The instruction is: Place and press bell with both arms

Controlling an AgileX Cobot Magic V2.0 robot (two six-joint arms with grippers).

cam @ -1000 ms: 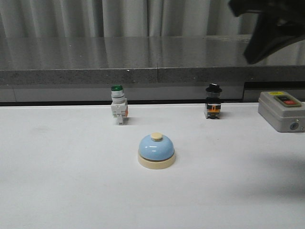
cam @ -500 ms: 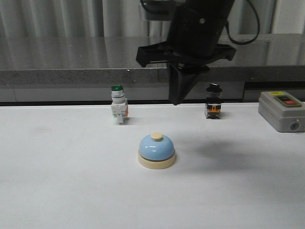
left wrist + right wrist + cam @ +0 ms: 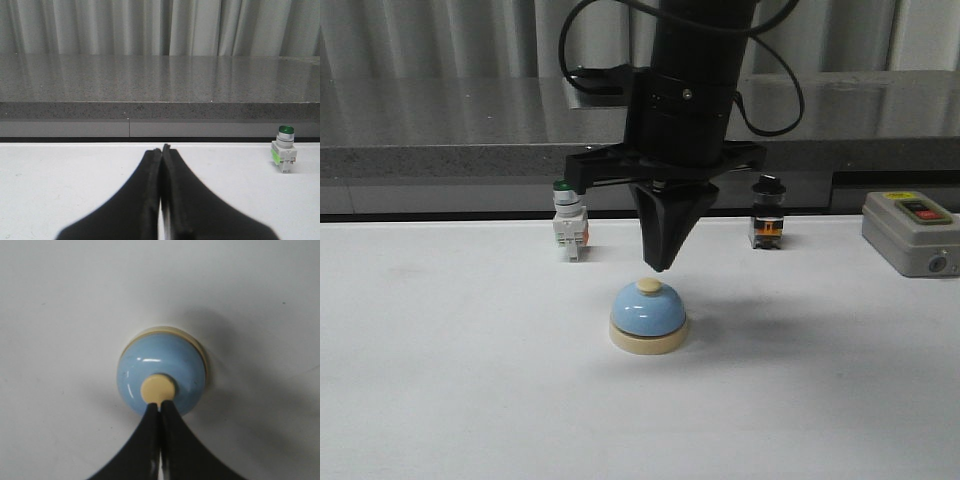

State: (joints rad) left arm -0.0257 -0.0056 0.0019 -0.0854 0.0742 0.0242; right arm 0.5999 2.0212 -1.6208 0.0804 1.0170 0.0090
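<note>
The light-blue bell (image 3: 648, 316) with cream base and cream button stands upright on the white table, centre front. My right gripper (image 3: 660, 266) is shut and empty, pointing straight down just above the button, a small gap between them. In the right wrist view the bell (image 3: 172, 367) lies under the shut tips of the right gripper (image 3: 159, 407), which overlap the button's edge. My left gripper (image 3: 161, 148) is shut and empty, held well above the table; it is out of the front view.
A green-capped white switch (image 3: 568, 221) stands behind and left of the bell, also in the left wrist view (image 3: 284, 149). A black-capped switch (image 3: 767, 214) stands behind and right. A grey box with red button (image 3: 913, 232) sits far right. A grey ledge (image 3: 470, 160) runs behind.
My right arm has swung in from the upper right and come down, its shut tip now just above the bell's button. The bell has not moved.
</note>
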